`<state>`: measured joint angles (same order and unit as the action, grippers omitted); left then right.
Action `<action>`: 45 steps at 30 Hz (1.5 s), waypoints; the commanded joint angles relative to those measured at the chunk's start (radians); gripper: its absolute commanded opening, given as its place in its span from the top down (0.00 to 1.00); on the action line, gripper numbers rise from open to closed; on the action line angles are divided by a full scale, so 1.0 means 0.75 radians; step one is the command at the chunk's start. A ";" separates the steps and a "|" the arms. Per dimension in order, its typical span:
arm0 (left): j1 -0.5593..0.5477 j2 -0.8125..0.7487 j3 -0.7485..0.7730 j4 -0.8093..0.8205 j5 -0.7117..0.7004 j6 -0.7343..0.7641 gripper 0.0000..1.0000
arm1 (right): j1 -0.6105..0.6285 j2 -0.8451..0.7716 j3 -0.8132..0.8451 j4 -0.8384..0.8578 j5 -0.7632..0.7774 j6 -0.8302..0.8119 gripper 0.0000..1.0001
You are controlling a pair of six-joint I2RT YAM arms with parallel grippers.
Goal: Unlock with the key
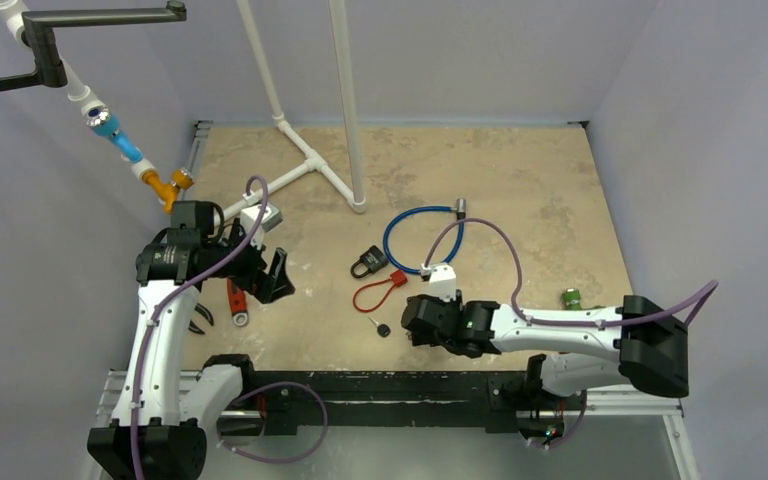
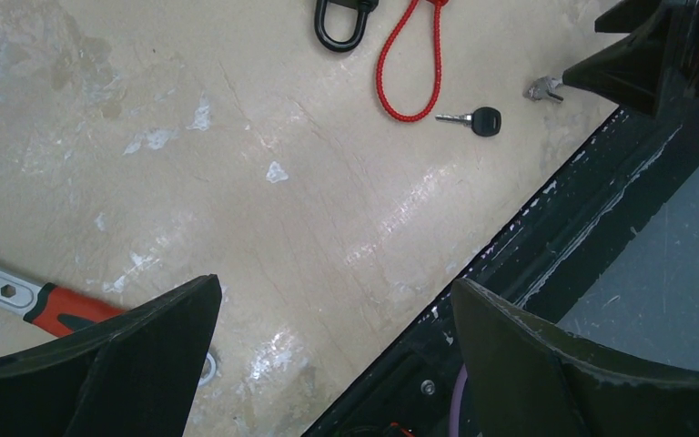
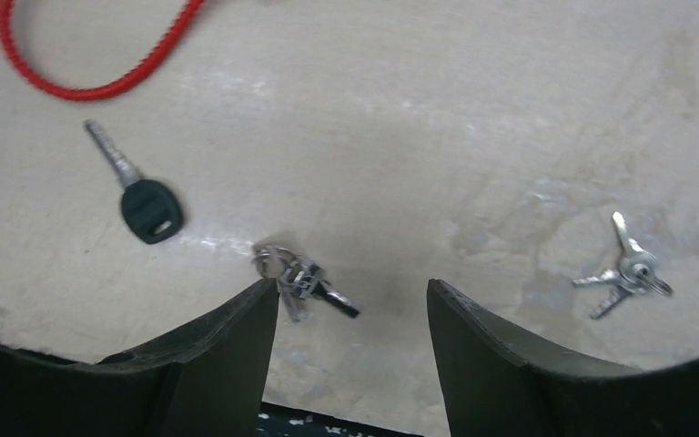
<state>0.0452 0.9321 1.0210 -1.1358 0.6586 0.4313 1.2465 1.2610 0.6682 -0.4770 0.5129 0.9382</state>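
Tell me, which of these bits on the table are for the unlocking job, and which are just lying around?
Likely for the job: black padlock, black-headed key, small key bunch by the open right claw, second key bunch.

Probably just lying about: red-handled wrench, red cord loop, blue cable, green object, white pipe frame.

Black padlock (image 1: pixel 365 262) lying flat; black-headed key (image 3: pixel 146 205) flat near it, not touching; silver key bunch (image 3: pixel 296 273) near key.
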 commanded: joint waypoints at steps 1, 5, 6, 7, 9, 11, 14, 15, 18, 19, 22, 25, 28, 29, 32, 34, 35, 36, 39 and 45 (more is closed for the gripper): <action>-0.014 -0.007 0.045 -0.015 0.044 0.031 0.00 | -0.003 -0.086 0.035 -0.282 0.203 0.296 0.40; -0.015 -0.009 0.048 -0.021 0.036 0.038 0.00 | -0.118 -0.079 0.042 -0.494 0.216 0.499 0.40; -0.015 -0.008 0.047 -0.022 0.036 0.039 0.00 | -0.158 -0.077 0.038 -0.522 0.208 0.521 0.40; -0.015 -0.011 0.045 -0.021 0.039 0.039 0.00 | -0.198 -0.083 0.032 -0.533 0.197 0.525 0.41; -0.016 -0.012 0.042 -0.020 0.042 0.040 0.00 | -0.253 -0.108 0.012 -0.534 0.179 0.529 0.41; -0.017 -0.011 0.037 -0.019 0.042 0.043 0.00 | -0.305 -0.143 -0.015 -0.511 0.159 0.531 0.42; -0.017 -0.011 0.036 -0.018 0.037 0.047 0.00 | -0.360 -0.180 -0.053 -0.474 0.143 0.525 0.42; -0.017 -0.012 0.037 -0.018 0.038 0.047 0.00 | -0.378 -0.187 -0.062 -0.460 0.138 0.518 0.43; -0.016 -0.011 0.040 -0.019 0.038 0.045 0.00 | -0.433 -0.188 -0.098 -0.406 0.110 0.490 0.44; -0.017 -0.013 0.043 -0.019 0.036 0.046 0.00 | -0.449 -0.182 -0.107 -0.399 0.102 0.488 0.44; -0.017 -0.016 0.050 -0.024 0.035 0.045 0.00 | -0.474 -0.152 -0.113 -0.413 0.109 0.521 0.44; -0.017 -0.017 0.051 -0.022 0.036 0.043 0.00 | -0.489 -0.122 -0.111 -0.421 0.118 0.564 0.45; -0.017 -0.012 0.054 -0.020 0.035 0.041 0.00 | -0.490 -0.082 -0.134 -0.339 0.085 0.558 0.46; -0.017 -0.013 0.055 -0.021 0.034 0.041 0.00 | -0.490 -0.065 -0.142 -0.314 0.080 0.560 0.47; -0.017 -0.009 0.063 -0.025 0.026 0.046 0.00 | -0.490 -0.033 -0.128 -0.317 0.096 0.579 0.51; -0.017 -0.009 0.069 -0.029 0.021 0.050 0.00 | -0.490 -0.025 -0.125 -0.297 0.097 0.571 0.52; -0.017 -0.007 0.071 -0.031 0.018 0.051 0.00 | -0.490 -0.020 -0.123 -0.295 0.096 0.570 0.52; -0.017 -0.007 0.074 -0.033 0.016 0.053 0.00 | -0.490 -0.011 -0.117 -0.296 0.095 0.570 0.53; -0.017 -0.009 0.078 -0.034 0.011 0.056 0.00 | -0.490 0.025 -0.093 -0.309 0.111 0.573 0.59; -0.017 -0.006 0.097 -0.045 0.004 0.060 0.00 | -0.478 0.109 -0.075 -0.182 0.051 0.518 0.75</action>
<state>0.0368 0.9314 1.0473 -1.1587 0.6540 0.4564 0.8829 1.2976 0.5983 -0.6983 0.5728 1.3243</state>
